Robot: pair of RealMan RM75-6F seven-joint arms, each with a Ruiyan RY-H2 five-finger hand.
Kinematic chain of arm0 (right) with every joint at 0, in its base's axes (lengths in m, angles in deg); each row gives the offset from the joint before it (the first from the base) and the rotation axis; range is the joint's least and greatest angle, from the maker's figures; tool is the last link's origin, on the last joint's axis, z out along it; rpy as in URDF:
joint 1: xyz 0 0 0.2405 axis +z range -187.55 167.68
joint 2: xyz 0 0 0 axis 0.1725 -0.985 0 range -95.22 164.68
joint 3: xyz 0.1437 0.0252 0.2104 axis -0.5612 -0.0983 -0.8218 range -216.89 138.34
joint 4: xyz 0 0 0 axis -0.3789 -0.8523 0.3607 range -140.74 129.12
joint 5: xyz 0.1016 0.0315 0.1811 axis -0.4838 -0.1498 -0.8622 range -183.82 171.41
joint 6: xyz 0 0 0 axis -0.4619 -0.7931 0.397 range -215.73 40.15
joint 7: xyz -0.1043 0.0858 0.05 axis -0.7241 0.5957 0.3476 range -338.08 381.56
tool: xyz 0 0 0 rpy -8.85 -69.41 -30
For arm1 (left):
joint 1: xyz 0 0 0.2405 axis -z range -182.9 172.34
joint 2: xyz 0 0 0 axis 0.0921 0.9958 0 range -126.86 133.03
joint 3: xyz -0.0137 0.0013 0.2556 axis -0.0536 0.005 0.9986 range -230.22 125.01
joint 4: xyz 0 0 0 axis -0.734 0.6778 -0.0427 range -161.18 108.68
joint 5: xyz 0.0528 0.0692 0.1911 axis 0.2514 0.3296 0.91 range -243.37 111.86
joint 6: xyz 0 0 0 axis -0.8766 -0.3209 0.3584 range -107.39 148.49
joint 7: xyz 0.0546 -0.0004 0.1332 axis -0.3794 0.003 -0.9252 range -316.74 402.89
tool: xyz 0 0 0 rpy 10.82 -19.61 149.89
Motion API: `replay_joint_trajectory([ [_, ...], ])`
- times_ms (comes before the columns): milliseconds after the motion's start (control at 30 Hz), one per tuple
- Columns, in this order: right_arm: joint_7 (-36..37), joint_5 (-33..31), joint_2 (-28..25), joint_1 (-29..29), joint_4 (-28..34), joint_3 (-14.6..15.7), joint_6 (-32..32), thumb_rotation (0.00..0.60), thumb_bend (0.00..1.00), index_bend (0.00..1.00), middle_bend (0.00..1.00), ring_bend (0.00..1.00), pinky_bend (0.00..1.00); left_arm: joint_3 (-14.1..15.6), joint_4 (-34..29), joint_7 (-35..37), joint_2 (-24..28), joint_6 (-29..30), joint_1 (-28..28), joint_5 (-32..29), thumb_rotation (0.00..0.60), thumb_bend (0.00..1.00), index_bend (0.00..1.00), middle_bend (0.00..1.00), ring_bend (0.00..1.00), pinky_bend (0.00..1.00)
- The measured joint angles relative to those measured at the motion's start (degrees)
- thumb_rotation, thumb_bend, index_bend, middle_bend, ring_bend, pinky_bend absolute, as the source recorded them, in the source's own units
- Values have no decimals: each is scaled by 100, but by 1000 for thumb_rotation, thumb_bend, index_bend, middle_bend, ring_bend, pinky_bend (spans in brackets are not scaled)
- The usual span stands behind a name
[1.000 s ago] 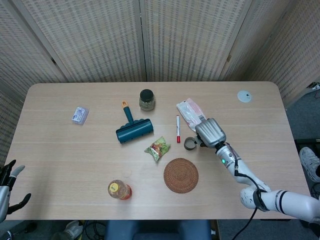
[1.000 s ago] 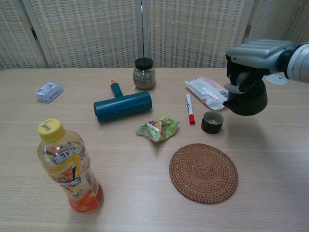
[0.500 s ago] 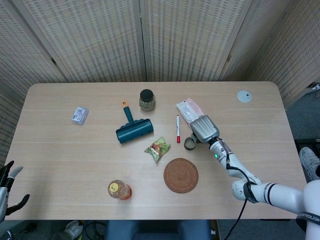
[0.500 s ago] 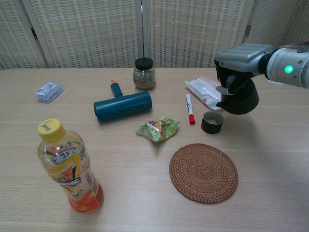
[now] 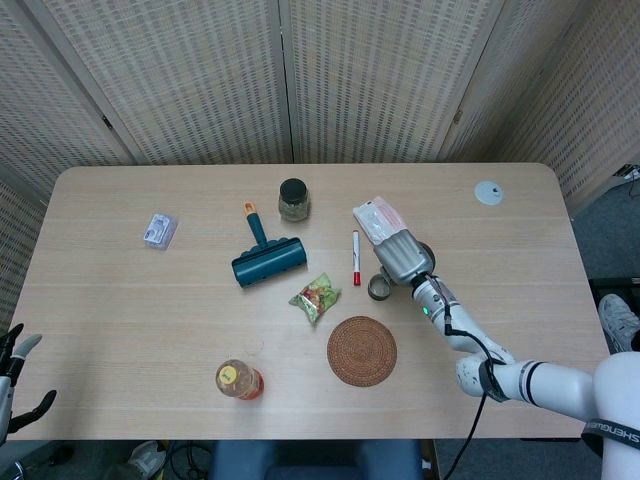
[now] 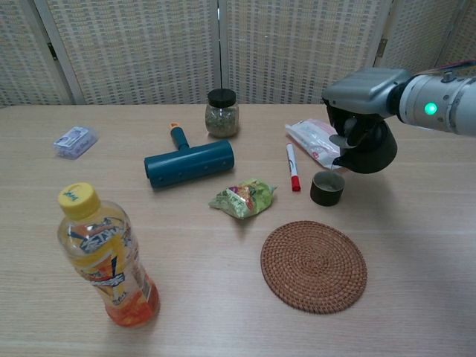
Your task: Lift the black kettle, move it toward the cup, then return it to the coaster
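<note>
My right hand (image 6: 362, 97) (image 5: 403, 257) holds the black kettle (image 6: 370, 151) in the air, gripping it from the side. The kettle hangs just right of and slightly above the small dark cup (image 6: 326, 187) (image 5: 379, 288), its spout pointing toward the cup. In the head view the hand hides most of the kettle. The round woven coaster (image 6: 313, 265) (image 5: 362, 350) lies bare on the table, nearer the front edge than the cup. My left hand (image 5: 14, 375) shows only at the lower left corner of the head view, fingers spread and holding nothing.
A red marker (image 6: 291, 166), a white packet (image 6: 317, 141), a green snack bag (image 6: 244, 198), a teal lint roller (image 6: 187, 160), a glass jar (image 6: 222, 112), an orange drink bottle (image 6: 105, 256) and a small wrapped pack (image 6: 74, 140) lie on the table (image 6: 416, 253).
My right hand has carried the kettle a little to the left and down, still just right of the cup. The left hand has barely moved.
</note>
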Motion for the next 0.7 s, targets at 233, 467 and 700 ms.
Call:
replay_joint_trajectory([
  [233,-210,-141,23,93,5,81,-36,530,501,1000,1000,916,550,7,38,33,-13,19,-28,-7,600,244,148,26,73,0],
  [467,-417,-275,16,184,29,150,-88,533,497,1000,1000,916,550,6,61,48,-24,23,-37,-5,600,244,148,26,74,0],
  [700,-549,-373,8,238,33,219,-135,533,495,1000,1000,916,550,0,69,51,-24,31,-45,-6,600,245,148,26,73,0],
])
